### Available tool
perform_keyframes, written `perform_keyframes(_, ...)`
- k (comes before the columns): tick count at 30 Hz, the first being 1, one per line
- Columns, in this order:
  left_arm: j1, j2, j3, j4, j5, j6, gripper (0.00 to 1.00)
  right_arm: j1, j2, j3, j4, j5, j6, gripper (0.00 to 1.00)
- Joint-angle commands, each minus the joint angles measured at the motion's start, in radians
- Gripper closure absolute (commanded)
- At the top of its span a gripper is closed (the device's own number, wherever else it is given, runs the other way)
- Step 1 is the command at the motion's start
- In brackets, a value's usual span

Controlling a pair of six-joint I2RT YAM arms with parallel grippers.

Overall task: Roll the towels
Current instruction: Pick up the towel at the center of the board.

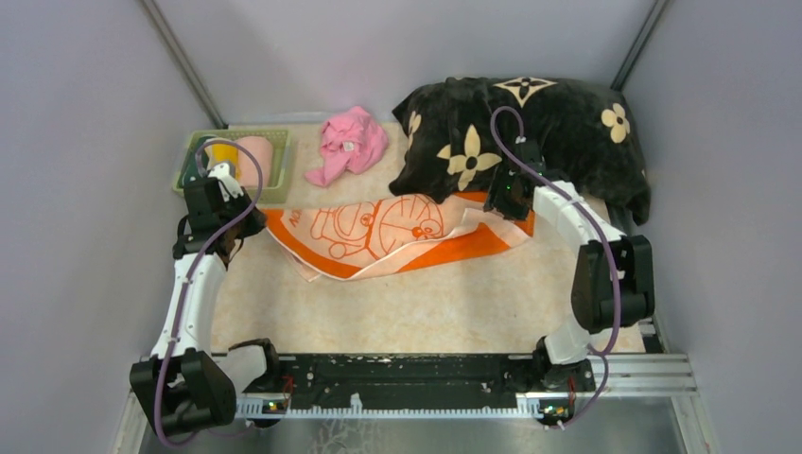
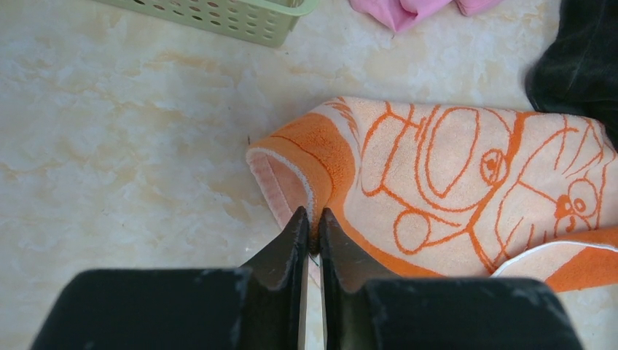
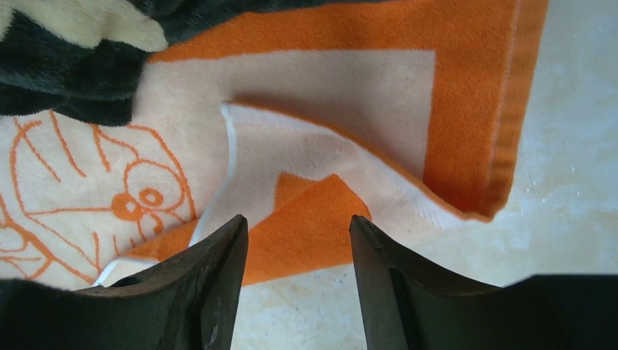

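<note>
One towel is in work: the peach towel (image 1: 397,236) with the orange border and the cartoon-cat drawing. I see it lying across the middle of the table (image 1: 426,303), its long side running left to right, rumpled and partly folded over on itself.

1. Left end. The left gripper (image 2: 311,215) sits at the towel's far-left corner. Its fingers are drawn together to a thin slit, and the folded orange-bordered edge runs in between the tips, so I read this as a pinch on the towel.

2. Right end. The right gripper (image 3: 297,222) is over the towel's right corner with its fingers standing well apart and nothing between them. A turned-over orange corner shows in the gap, with bare table just beside it to the right. I cannot tell whether the tips touch the cloth.

3. Surroundings. The black blanket (image 1: 558,123) with beige flowers overlaps the towel's far edge near the right end. The green basket (image 2: 218,16) stands beyond the left gripper, apart from the towel. A crumpled pink cloth (image 1: 350,142) lies between basket and blanket, clear of the towel.
</note>
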Motion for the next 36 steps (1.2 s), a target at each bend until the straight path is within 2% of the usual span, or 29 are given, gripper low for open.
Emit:
perform_keyframes(1, -0.001, 0.004, -0.002, 0.014, 0.020, 0.006, 0.86, 0.085, 0.084, 0.137, 0.018, 0.109, -0.036, 0.46)
perform_keyframes(5, 0.000, 0.008, -0.003, 0.012, 0.020, 0.007, 0.86, 0.144, 0.206, 0.217, -0.021, 0.253, -0.040, 0.46)
perform_keyframes(17, -0.001, 0.016, 0.002, 0.008, 0.032, 0.004, 0.86, 0.285, 0.373, 0.342, -0.086, 0.547, 0.038, 0.48)
perform_keyframes(29, -0.001, 0.020, 0.005, 0.005, 0.044, 0.000, 0.86, 0.358, 0.492, 0.393, -0.053, 0.665, 0.112, 0.58)
perform_keyframes(36, 0.000, 0.018, 0.003, 0.004, 0.048, -0.002, 0.86, 0.360, 0.507, 0.362, 0.002, 0.738, 0.153, 0.60)
